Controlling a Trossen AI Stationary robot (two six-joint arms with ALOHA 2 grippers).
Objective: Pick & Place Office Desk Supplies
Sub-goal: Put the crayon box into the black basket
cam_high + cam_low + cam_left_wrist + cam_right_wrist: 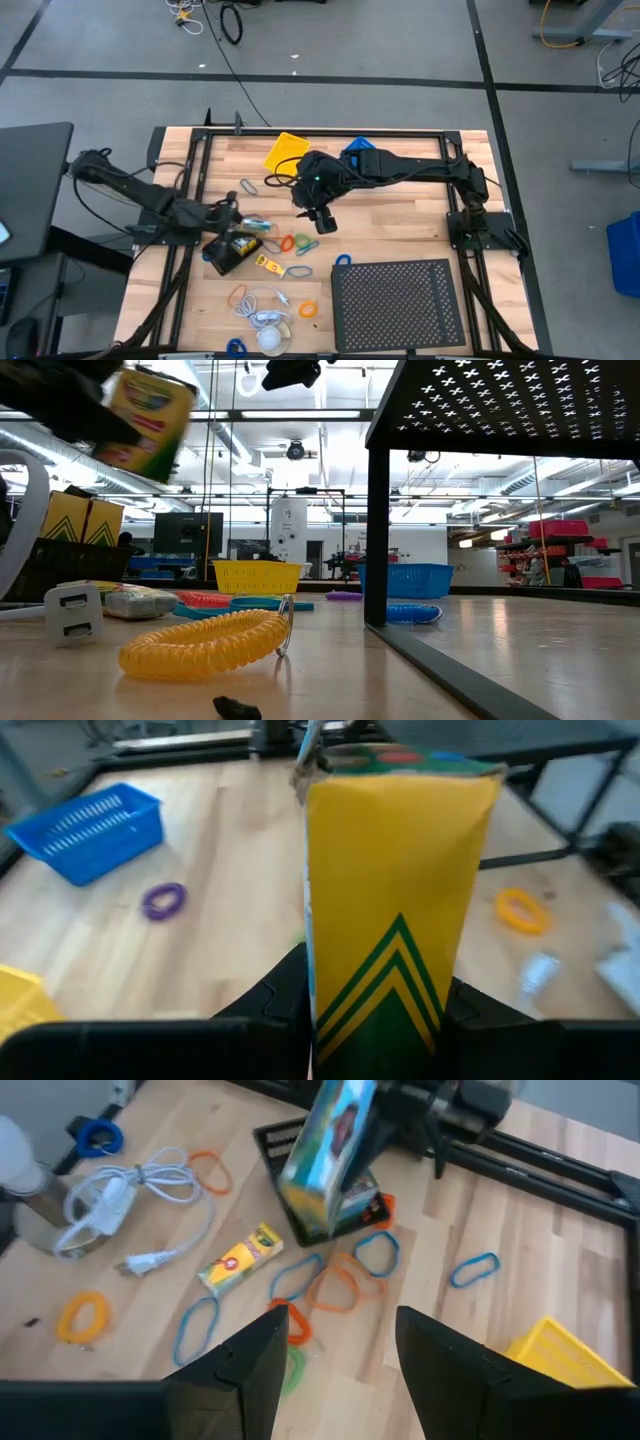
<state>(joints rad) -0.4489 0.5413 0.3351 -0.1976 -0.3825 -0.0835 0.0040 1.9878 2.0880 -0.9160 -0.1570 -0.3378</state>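
We see a yellow-and-green crayon box (pixel 395 890) clamped upright between the fingers of the left pincer (pixel 243 224), raised off the bench (pixel 400 215) over the cluster of loose supplies. In our judgement the main risk is the box slipping or twisting: the fingers grip it low while most of it stands above them, so a quick swing could tip it out onto the coloured loops (pixel 340 1285) below. A small yellow item (pixel 240 1258) lies flat among those loops, near a white cable (pixel 135 1190). The right pincer (pixel 321 220) hovers open and empty close by, so we also judge a collision between the arms possible. The bench is pale wood planks framed in black rail, carrying a black perforated tray (pixel 398 305), a yellow basket (pixel 285 152) and a blue basket (pixel 88 830). Beyond lies a grey floor with cables, and a bright workshop hall.
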